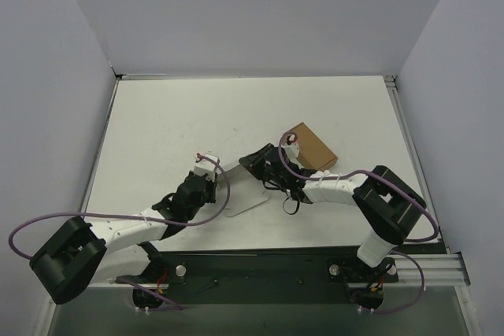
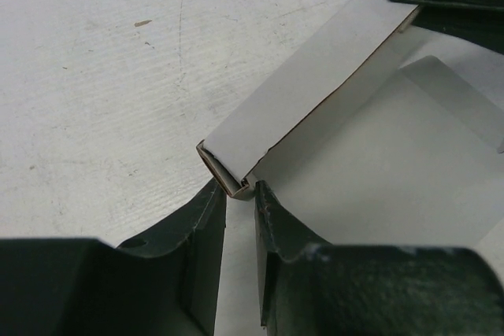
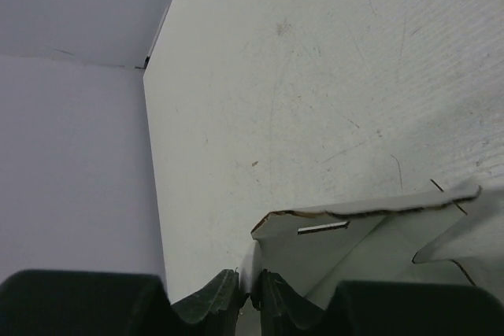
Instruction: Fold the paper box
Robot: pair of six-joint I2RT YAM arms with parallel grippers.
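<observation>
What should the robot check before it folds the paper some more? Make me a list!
1. Right gripper clamped on the paper box: no, its fingers are slightly open around a corner of the raised flap.
2. Left gripper really pinching the flap's other corner: cannot tell, its tips are right at the corner with a narrow gap between them.
3. Flap lifted up off the table: ok.
4. Rest of the paper lying flat: ok.
5. Brown box out of the way: ok, it sits behind the right arm, apart from the paper.
</observation>
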